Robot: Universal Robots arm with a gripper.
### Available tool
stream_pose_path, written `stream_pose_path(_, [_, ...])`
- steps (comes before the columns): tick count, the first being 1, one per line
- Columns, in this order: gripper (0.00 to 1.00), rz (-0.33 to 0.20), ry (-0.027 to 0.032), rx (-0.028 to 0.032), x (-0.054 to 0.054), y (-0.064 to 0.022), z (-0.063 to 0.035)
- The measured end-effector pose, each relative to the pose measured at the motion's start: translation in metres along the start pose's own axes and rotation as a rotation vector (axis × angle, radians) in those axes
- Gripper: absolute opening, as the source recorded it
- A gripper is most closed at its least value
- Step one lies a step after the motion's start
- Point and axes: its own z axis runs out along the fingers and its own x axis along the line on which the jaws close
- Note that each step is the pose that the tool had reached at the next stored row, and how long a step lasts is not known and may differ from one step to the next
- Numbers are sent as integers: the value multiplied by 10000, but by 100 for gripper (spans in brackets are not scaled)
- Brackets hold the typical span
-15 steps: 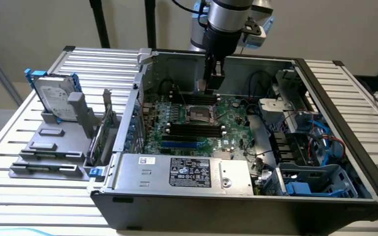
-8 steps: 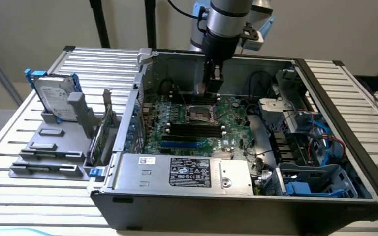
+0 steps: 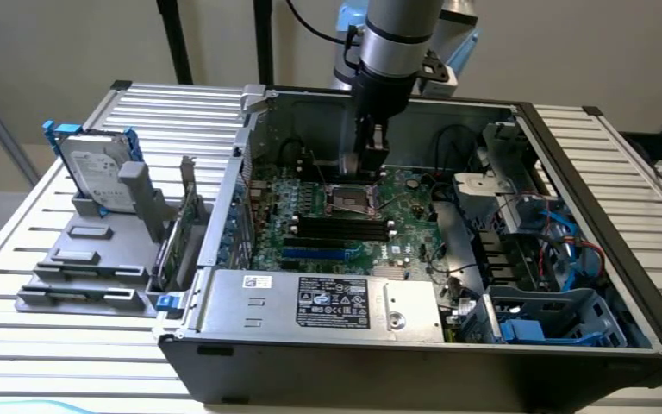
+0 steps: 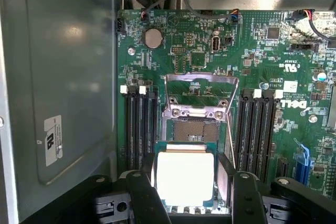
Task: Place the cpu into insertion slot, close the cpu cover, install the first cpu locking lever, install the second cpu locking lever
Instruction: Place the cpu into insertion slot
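The cpu [image 4: 185, 178], a pale square chip with a green edge, sits between my gripper's [image 4: 188, 184] two black fingers [image 4: 143, 195], which are shut on its sides. It hangs just above the near part of the insertion slot [image 4: 195, 129], whose dark pin field shows beyond it. The cpu cover [image 4: 201, 90] stands tilted up at the socket's far end, a silvery frame with an open middle. A thin wire locking lever [image 4: 231, 148] runs along one side of the socket. In the exterior view my gripper [image 3: 368, 166] points down over the insertion slot [image 3: 352, 201] inside the open computer case.
Black memory slots [image 4: 139, 129] flank the socket on both sides. The case's grey wall [image 4: 58, 77] is close by. A power supply [image 3: 320, 302] fills the case's front, cables and drive bays [image 3: 538, 250] the exterior view's right. A hard drive [image 3: 96, 168] stands outside on the slatted table.
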Motion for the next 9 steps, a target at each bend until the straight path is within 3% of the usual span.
stream_pose_path(9, [55, 11, -193, 1, -27, 5, 110])
